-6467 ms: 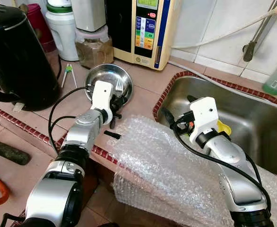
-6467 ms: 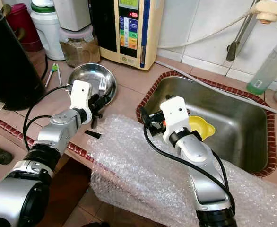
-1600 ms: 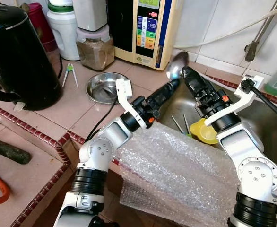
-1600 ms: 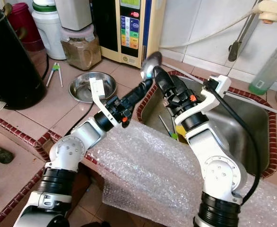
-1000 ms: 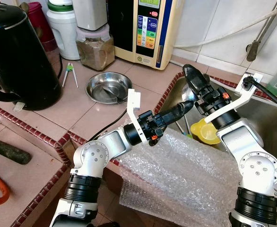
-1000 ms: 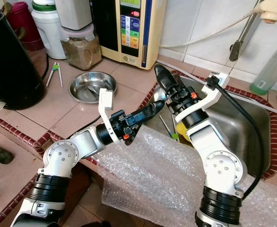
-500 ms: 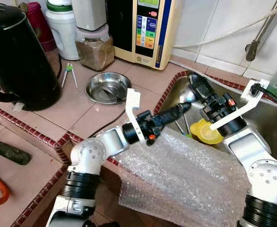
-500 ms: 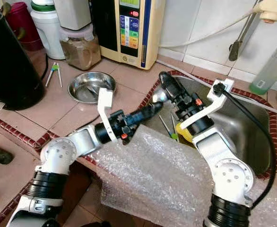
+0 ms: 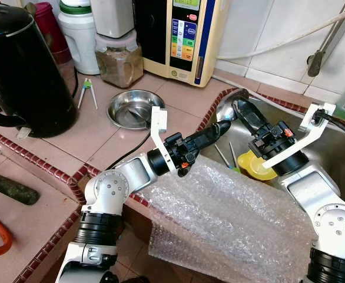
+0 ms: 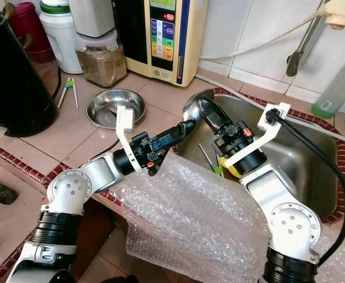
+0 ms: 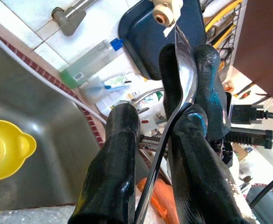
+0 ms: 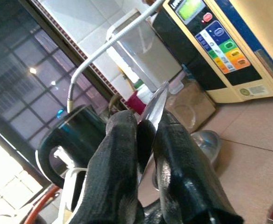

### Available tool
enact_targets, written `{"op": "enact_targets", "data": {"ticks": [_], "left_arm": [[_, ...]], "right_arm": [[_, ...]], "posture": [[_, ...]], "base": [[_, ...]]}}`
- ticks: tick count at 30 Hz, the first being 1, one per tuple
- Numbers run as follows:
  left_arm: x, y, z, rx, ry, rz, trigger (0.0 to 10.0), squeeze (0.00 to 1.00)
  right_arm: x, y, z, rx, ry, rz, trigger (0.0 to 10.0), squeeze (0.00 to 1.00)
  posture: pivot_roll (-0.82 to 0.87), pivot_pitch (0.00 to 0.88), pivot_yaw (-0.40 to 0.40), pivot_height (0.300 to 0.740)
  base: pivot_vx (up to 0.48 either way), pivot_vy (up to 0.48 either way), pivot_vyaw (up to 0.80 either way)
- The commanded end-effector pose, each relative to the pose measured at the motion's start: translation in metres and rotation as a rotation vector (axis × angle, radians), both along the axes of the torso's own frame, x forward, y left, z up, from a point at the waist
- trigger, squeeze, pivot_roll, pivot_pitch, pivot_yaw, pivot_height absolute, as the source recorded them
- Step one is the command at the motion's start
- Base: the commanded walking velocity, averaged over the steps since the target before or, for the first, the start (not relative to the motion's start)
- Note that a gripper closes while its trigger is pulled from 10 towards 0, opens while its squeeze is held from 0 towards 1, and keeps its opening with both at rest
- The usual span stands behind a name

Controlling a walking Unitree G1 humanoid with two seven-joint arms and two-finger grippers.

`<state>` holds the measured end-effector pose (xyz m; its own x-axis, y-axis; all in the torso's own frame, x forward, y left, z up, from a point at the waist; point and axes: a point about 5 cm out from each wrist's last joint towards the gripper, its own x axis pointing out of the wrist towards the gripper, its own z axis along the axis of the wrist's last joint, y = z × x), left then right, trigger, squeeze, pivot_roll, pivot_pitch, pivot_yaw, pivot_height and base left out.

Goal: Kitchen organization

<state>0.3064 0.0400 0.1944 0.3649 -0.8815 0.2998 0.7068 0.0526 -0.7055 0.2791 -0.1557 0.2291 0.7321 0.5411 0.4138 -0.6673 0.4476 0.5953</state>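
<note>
**Spoon pinched over the sink's left rim**

Right claw (image 10: 215, 122): closed tight on the spoon (image 10: 195, 104), with the thin metal edge pressed between both fingers (image 12: 122, 154) in the right wrist view. Reaches left and far from the sink (image 10: 314, 159), above its left rim. Holds the spoon tilted, with the shiny bowl raised at the far end over the rim's far-left corner.

Left claw (image 10: 181, 130): spread apart, coming in from the left and meeting the same spoon just below the right claw. In the left wrist view, handle lying against one finger (image 11: 197, 177), with the other finger standing off it and a clear gap between.

Below and right of both claws, inside the sink: a yellow cup (image 9: 256, 167) close under the right wrist, and green-tipped sticks (image 9: 222, 158) just left of it.

Draped over the worktop's (image 9: 102, 141) near edge and hanging down in front: bubble wrap (image 9: 231, 218), under both forearms.

Left of the sink on the worktop: a steel bowl (image 9: 131, 108), well apart from the claws. Farther left, a black kettle (image 9: 19, 71). Along the far wall, a jar (image 9: 118, 59) and a cream water machine (image 9: 184, 35).
</note>
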Motion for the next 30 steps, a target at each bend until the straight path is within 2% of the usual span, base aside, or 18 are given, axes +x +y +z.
{"op": "enact_targets", "data": {"ticks": [1, 16, 22, 24, 25, 26, 30], "left_arm": [[-0.003, -0.005, 0.005, 0.000, -0.027, -0.025, 0.0, 0.00], [-0.010, -0.011, -0.001, 0.017, -0.025, -0.077, 0.0, 0.00], [-0.010, -0.011, -0.002, 0.034, -0.037, -0.075, 0.0, 0.00], [-0.008, -0.011, -0.004, 0.055, -0.043, -0.058, 2.8, 0.00], [-0.007, -0.011, -0.005, 0.063, -0.040, -0.046, 10.0, 0.05], [-0.006, -0.010, -0.006, 0.074, -0.037, -0.033, 10.0, 1.00], [-0.006, -0.009, -0.007, 0.102, -0.058, -0.033, 10.0, 1.00]], "right_arm": [[-0.003, 0.006, -0.001, -0.020, 0.003, 0.031, 0.0, 0.00], [-0.014, 0.028, 0.001, 0.042, -0.007, 0.155, 0.0, 0.00], [-0.015, 0.028, -0.001, 0.037, 0.001, 0.153, 0.0, 0.00], [-0.014, 0.027, -0.001, 0.035, 0.003, 0.143, 0.0, 0.00], [-0.014, 0.026, -0.001, 0.034, 0.003, 0.137, 0.0, 0.00], [-0.013, 0.026, -0.001, 0.029, 0.004, 0.128, 0.0, 0.00], [-0.010, 0.025, -0.001, 0.022, 0.005, 0.102, 0.0, 0.00]], "posture": [[-0.03, 0.092, -0.005, 0.740], [-0.02, 0.090, -0.003, 0.740], [-0.02, 0.086, -0.002, 0.740], [-0.02, 0.086, -0.002, 0.740], [-0.02, 0.086, -0.002, 0.740], [-0.02, 0.085, -0.002, 0.740], [-0.02, 0.086, -0.003, 0.740]], "base": [[0.000, 0.000, 0.00], [0.000, 0.000, 0.00], [0.000, 0.000, 0.00], [0.000, 0.000, 0.00], [0.000, 0.000, 0.00], [0.000, 0.000, 0.00], [0.000, 0.000, 0.00]]}}
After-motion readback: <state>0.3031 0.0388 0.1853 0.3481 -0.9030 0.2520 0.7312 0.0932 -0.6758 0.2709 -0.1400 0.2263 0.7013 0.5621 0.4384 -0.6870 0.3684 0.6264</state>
